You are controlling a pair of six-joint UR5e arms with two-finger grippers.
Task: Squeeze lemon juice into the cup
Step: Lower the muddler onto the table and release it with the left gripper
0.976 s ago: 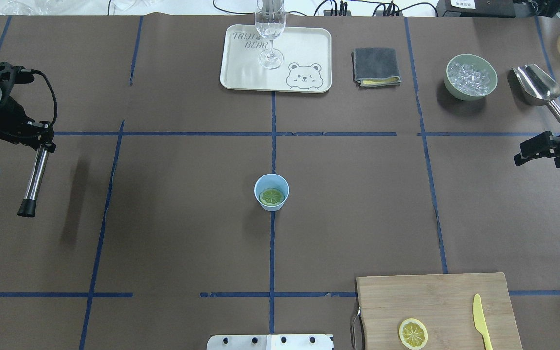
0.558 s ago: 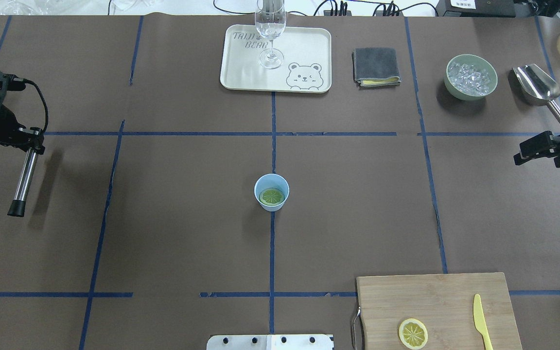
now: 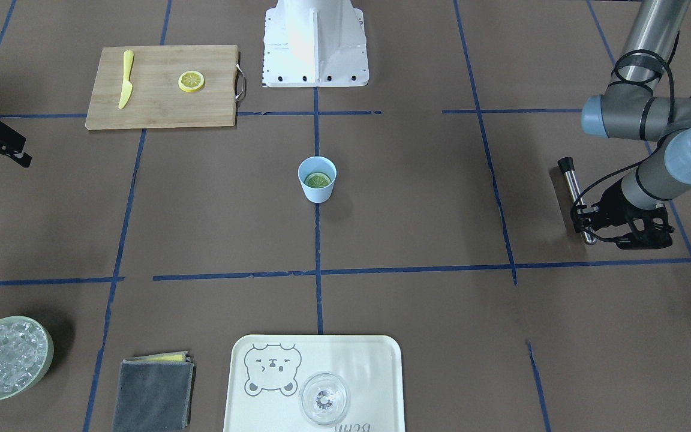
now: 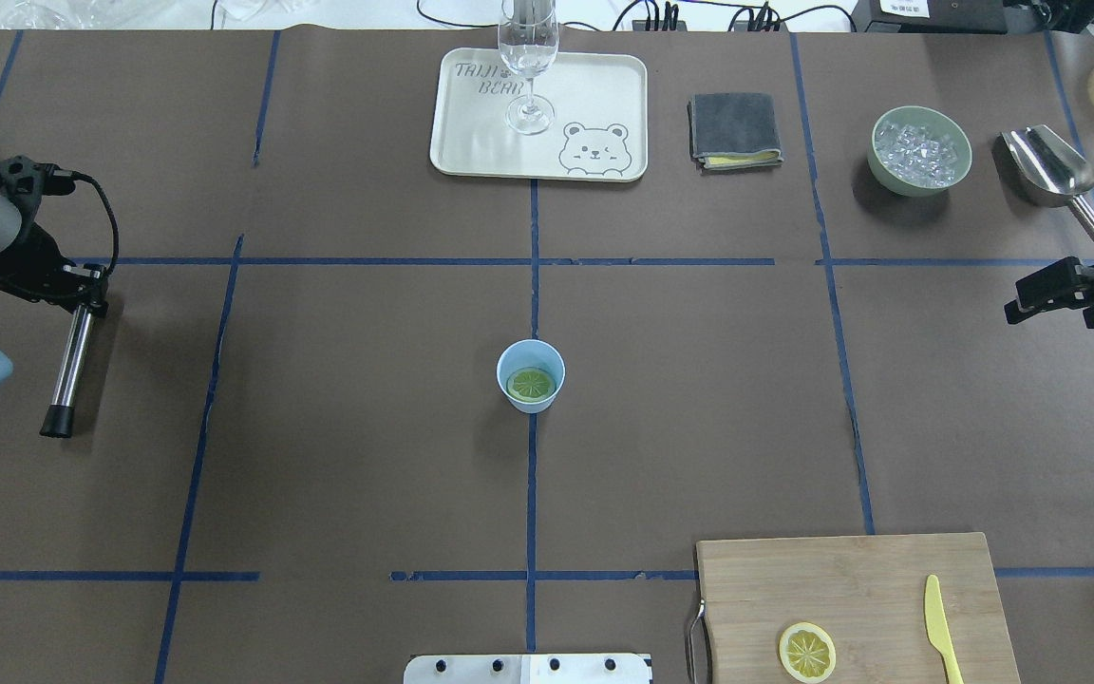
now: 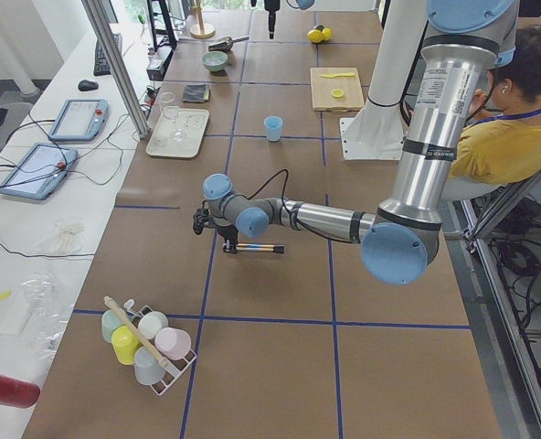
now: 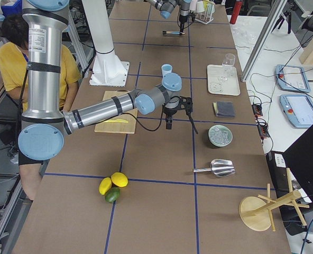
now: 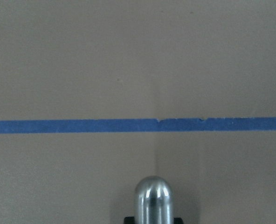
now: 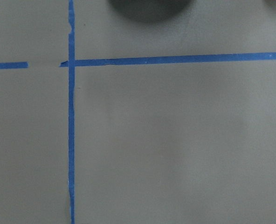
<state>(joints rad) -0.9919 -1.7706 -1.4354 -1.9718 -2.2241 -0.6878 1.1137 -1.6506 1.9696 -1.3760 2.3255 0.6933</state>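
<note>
The light-blue cup (image 4: 530, 376) stands at the table's middle, also in the front-facing view (image 3: 317, 180). One lemon slice (image 4: 531, 384) lies flat inside it. A second lemon slice (image 4: 806, 652) lies on the wooden cutting board (image 4: 851, 579). My left gripper (image 4: 84, 300) is at the far left, shut on a metal rod with a black tip (image 4: 67, 370), held low over the table; the rod's rounded end shows in the left wrist view (image 7: 153, 200). My right gripper (image 4: 1031, 296) is at the far right edge, open and empty (image 3: 18, 153).
A yellow plastic knife (image 4: 936, 627) lies on the board. At the back are a cream tray (image 4: 604, 104) with a clear glass (image 4: 528, 57), a grey cloth (image 4: 735, 130), a green bowl of ice (image 4: 920, 150) and a metal scoop (image 4: 1046, 163).
My left gripper with the rod swung left, then back right and a little nearer the robot, and came lower over the table. The right gripper, cup and lemon slices have not moved.
</note>
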